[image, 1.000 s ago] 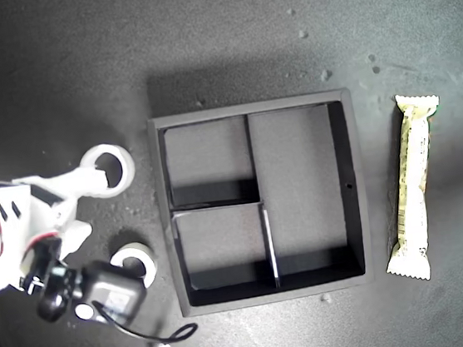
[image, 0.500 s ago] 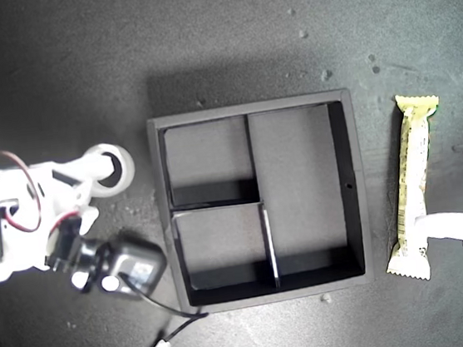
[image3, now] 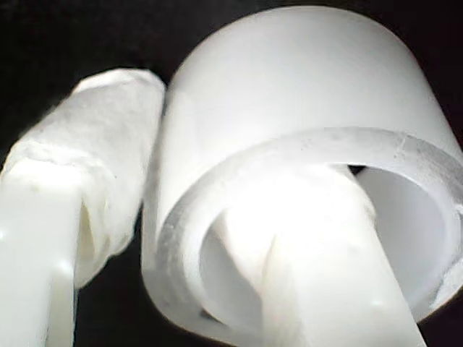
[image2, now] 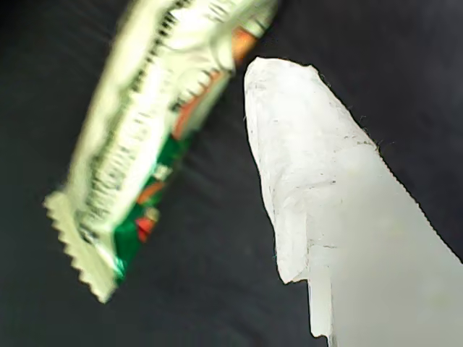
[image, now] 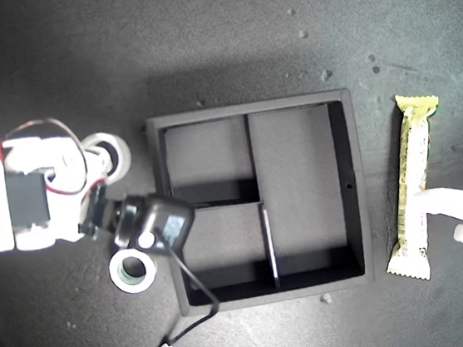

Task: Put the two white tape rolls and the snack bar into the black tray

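Black tray (image: 164, 231) compartments unobstructed

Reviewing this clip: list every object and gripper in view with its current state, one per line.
black tray: all compartments empty.
all-white tape roll: outside the tray, my second gripper has one finger through its hole, one outside.
green-cored tape roll: lying flat beside the tray, untouched.
snack bar: on the table, outside the tray.
my first gripper: finger at the bar, not gripping.
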`<action>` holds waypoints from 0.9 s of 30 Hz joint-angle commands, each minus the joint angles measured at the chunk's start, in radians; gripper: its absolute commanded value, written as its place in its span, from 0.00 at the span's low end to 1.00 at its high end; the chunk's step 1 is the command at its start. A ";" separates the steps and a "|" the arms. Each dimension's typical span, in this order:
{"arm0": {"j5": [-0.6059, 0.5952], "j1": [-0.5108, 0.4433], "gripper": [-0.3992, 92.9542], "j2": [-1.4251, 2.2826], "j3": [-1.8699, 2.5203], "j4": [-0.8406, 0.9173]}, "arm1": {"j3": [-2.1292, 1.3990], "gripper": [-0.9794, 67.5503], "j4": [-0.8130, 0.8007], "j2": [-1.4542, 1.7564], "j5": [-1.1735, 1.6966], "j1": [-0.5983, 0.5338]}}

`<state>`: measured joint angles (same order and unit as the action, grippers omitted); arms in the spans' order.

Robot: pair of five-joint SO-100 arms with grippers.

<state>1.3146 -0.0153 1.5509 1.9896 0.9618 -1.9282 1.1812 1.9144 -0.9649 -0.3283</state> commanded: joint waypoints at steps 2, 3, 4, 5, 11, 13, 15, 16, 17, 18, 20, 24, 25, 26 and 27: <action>-0.014 0.009 0.01 0.063 -0.009 0.014 | -0.077 0.46 -0.040 0.003 0.052 0.031; -0.015 0.011 0.01 0.089 -0.008 0.025 | -0.091 0.46 -0.061 0.002 0.060 0.041; -0.015 0.011 0.01 0.117 -0.008 0.041 | -0.101 0.46 -0.077 -0.002 0.067 0.052; -0.015 0.009 0.01 0.149 -0.012 0.064 | -0.112 0.46 -0.092 -0.008 0.074 0.061; -0.035 0.000 0.00 0.344 -0.114 0.258 | -0.084 0.45 -0.166 -0.140 0.110 0.087; -0.040 -0.002 0.00 0.400 -0.141 0.295 | -0.034 0.45 -0.169 -0.235 0.124 0.091; -0.049 -0.006 0.00 0.449 -0.161 0.302 | 0.021 0.44 -0.170 -0.327 0.130 0.089; -0.054 -0.008 0.00 0.465 -0.172 0.302 | 0.043 0.40 -0.170 -0.362 0.132 0.086; -0.058 -0.011 0.00 0.474 -0.186 0.302 | 0.058 0.37 -0.170 -0.387 0.132 0.084; -0.064 -0.012 0.00 0.476 -0.206 0.302 | 0.060 0.31 -0.178 -0.399 0.130 0.081; -0.075 -0.020 0.00 0.463 -0.249 0.302 | 0.046 0.14 -0.193 -0.403 0.120 0.078; -0.118 -0.032 0.00 0.403 -0.336 0.295 | 0.048 0.01 -0.147 -0.403 0.110 0.069; -0.143 -0.040 0.00 0.385 -0.356 0.284 | 0.069 0.01 -0.112 -0.402 0.112 0.063; -0.172 -0.046 0.00 0.364 -0.377 0.275 | 0.101 0.01 -0.069 -0.402 0.117 0.057; -0.196 -0.051 0.01 0.342 -0.397 0.268 | 0.143 0.01 -0.021 -0.402 0.124 0.052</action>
<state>1.1720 -0.0445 1.9190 1.6858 1.2548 -1.8745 1.0784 1.5048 -0.8468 -0.2608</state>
